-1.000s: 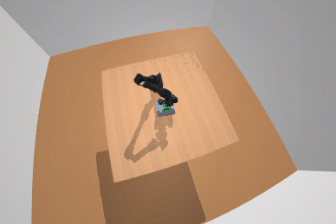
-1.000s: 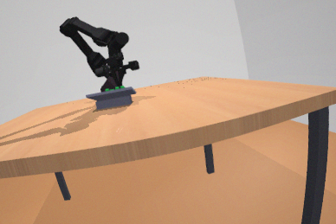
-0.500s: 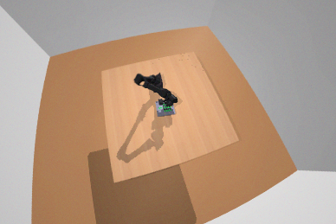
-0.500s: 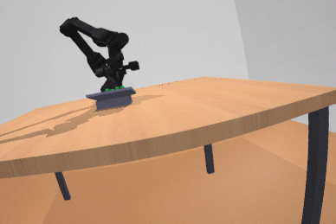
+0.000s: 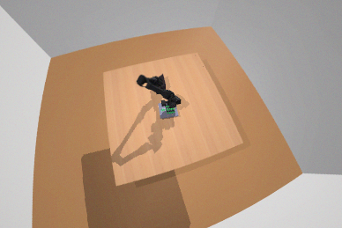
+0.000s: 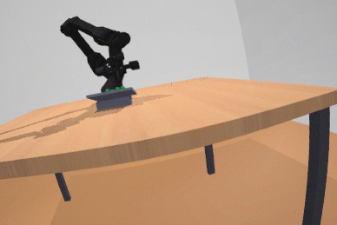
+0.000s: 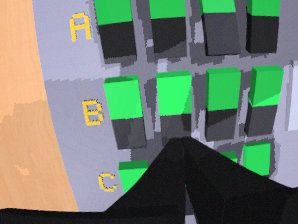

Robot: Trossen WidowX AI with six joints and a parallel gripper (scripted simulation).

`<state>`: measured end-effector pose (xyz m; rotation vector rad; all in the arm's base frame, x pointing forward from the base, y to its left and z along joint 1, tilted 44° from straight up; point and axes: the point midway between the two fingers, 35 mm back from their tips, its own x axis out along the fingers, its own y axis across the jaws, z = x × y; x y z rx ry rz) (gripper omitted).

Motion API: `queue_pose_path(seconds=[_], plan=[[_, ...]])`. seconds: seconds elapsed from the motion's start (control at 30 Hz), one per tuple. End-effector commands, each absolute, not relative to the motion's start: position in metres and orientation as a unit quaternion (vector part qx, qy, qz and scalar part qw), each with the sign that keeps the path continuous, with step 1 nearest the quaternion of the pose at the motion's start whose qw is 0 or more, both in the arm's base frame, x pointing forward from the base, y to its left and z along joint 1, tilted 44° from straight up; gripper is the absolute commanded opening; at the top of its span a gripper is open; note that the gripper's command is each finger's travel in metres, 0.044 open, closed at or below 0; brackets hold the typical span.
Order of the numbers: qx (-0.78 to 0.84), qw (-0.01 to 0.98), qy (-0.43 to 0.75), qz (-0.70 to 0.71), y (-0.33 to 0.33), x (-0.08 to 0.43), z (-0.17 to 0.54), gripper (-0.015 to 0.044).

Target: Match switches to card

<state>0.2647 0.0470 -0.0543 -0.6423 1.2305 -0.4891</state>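
The switch panel is pale lilac, with yellow row letters A, B and C. Each visible switch has a green far half and a dark near half. In the wrist view, rows A and B show four switches each; row C is partly hidden by the fingers. My gripper is shut and empty. Its tips overlap the near edge of the dark half of the second row B switch; contact cannot be told. The third row A switch has a lighter grey near half than its neighbours. Exact tilts are hard to judge.
A pale raised edge shows at the wrist view's right border; no card colours are readable. The panel stands on a wooden table. The black arm reaches over the panel and casts shadows on the table.
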Motion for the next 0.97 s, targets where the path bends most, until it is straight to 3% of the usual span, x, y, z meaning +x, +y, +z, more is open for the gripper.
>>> queue_pose_path(seconds=[0.0,0.93], plan=[[-0.287,0.744,0.562,-0.219,0.075,0.259,-0.029,0.0000],[-0.288,0.741,0.564,-0.222,0.084,0.260,-0.001,0.0000]])
